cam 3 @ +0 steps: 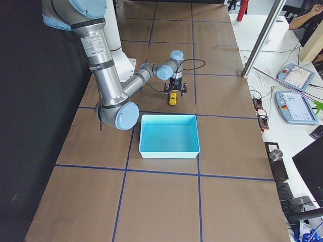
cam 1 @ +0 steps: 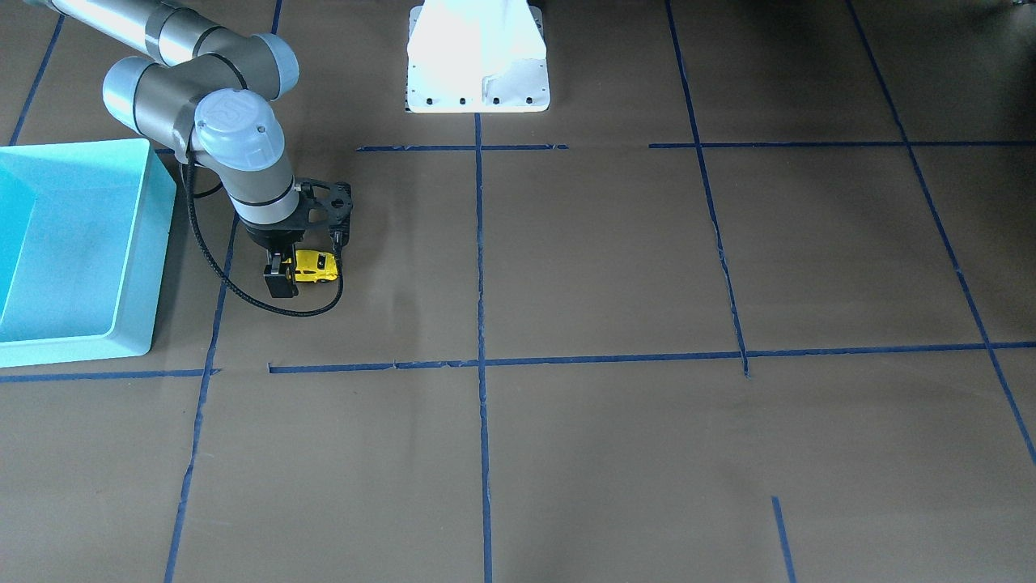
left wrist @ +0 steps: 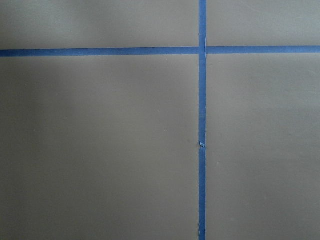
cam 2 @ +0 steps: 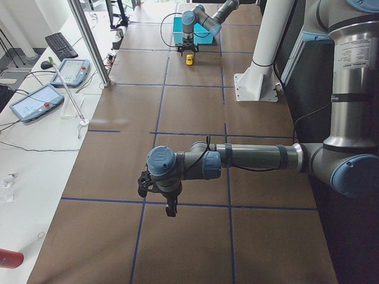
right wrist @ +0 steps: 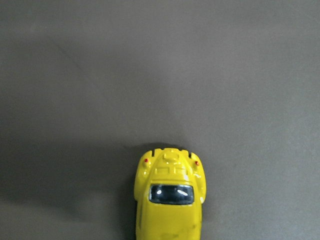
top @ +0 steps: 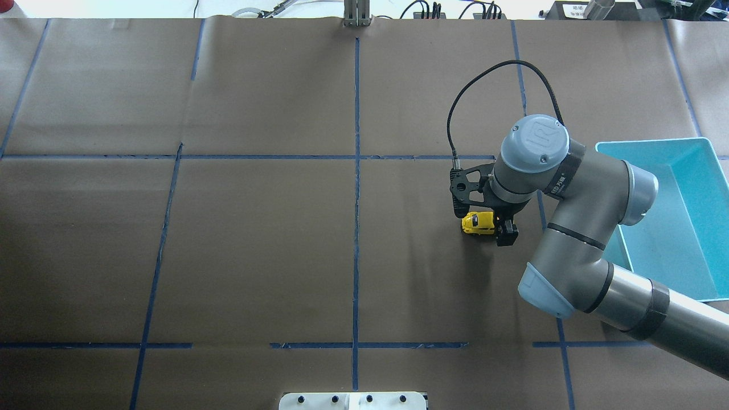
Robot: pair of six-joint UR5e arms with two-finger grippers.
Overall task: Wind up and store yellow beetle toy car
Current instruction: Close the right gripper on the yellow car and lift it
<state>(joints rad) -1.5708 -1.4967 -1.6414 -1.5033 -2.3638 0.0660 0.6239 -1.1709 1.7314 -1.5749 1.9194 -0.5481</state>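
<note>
The yellow beetle toy car point(top: 477, 223) stands on the brown paper-covered table, just left of the teal bin in the overhead view. My right gripper point(top: 498, 223) points straight down over one end of the car. One black finger point(top: 507, 233) shows against the car's side and the other is hidden under the wrist, but the jaws are open over the car. The car also shows in the front view point(cam 1: 316, 265) and at the bottom of the right wrist view point(right wrist: 170, 200). My left gripper point(cam 2: 170, 210) hangs over bare table far from the car, and I cannot tell its state.
An empty teal bin point(top: 655, 142) stands to the right of the car; it also shows in the front view point(cam 1: 154, 243). Blue tape lines cross the brown table. The white arm base point(cam 1: 477, 81) stands at the robot's table edge. A black cable point(top: 484, 80) loops from the right wrist.
</note>
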